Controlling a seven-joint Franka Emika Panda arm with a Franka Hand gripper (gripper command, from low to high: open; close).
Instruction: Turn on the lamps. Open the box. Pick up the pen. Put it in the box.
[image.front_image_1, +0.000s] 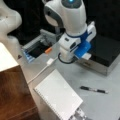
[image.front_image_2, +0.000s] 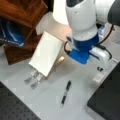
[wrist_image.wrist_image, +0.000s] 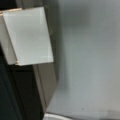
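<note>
one slim black pen with silvery-grey middle (image.front_image_1: 94, 89) lies flat on the grey worktop (image.front_image_1: 105, 105), long axis toward a front view's left-right; black-lidded silver-sided box (image.front_image_1: 106, 53) closed; gripper visible, grip state unclear.

One arm (image.front_image_1: 72, 27); one box (image.front_image_1: 105, 53); one pen (image.front_image_1: 94, 90); one notepad (image.front_image_1: 58, 96); one wooden block (image.front_image_1: 13, 95); one orange switch (image.front_image_1: 48, 50); one white cable (image.front_image_1: 41, 71).

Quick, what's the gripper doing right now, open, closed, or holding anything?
Gripper: grip state unclear, can't tell if it's open, closed or holding anything, beside the closed black-lidded box; the slim black pen lies on the table.
</note>
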